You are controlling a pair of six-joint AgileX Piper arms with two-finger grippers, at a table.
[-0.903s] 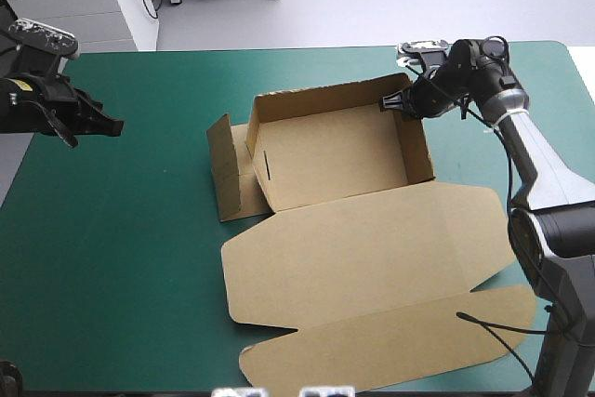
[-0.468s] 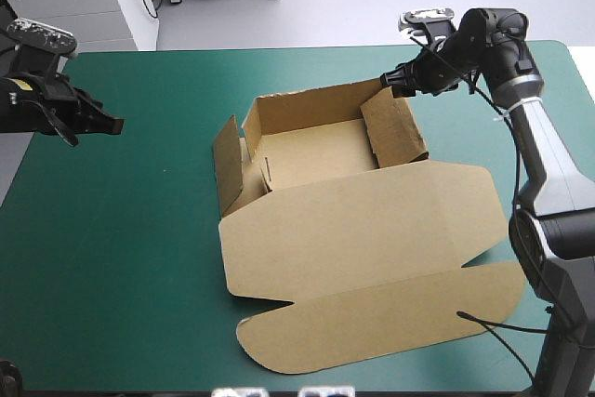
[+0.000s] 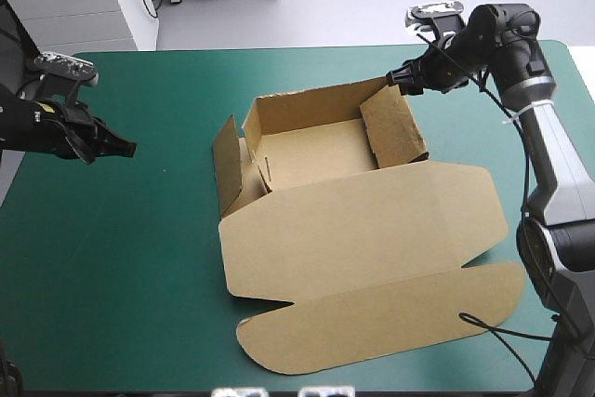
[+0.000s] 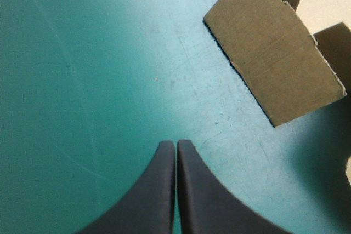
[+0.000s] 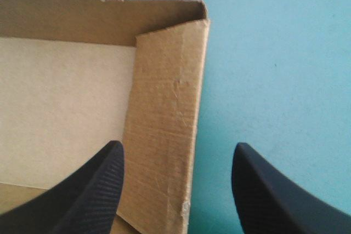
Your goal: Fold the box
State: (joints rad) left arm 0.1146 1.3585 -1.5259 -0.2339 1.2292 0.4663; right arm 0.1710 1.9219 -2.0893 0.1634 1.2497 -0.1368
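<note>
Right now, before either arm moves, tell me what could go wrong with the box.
1. The right wall leans inward, untucked. The right gripper is open near its far end and grips nothing, so the wall may flop in or spring back out.
2. The left flap stands loose, leaning outward. The left gripper is shut, well away over the teal-green cover. A push on the box could knock that flap flat.

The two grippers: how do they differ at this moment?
The left gripper is shut; the right gripper is open. The left hangs over bare teal-green cover, clear of the box; the right is at the box's far right corner, a side wall showing between its fingers. Both have black fingers and hold nothing.
</note>
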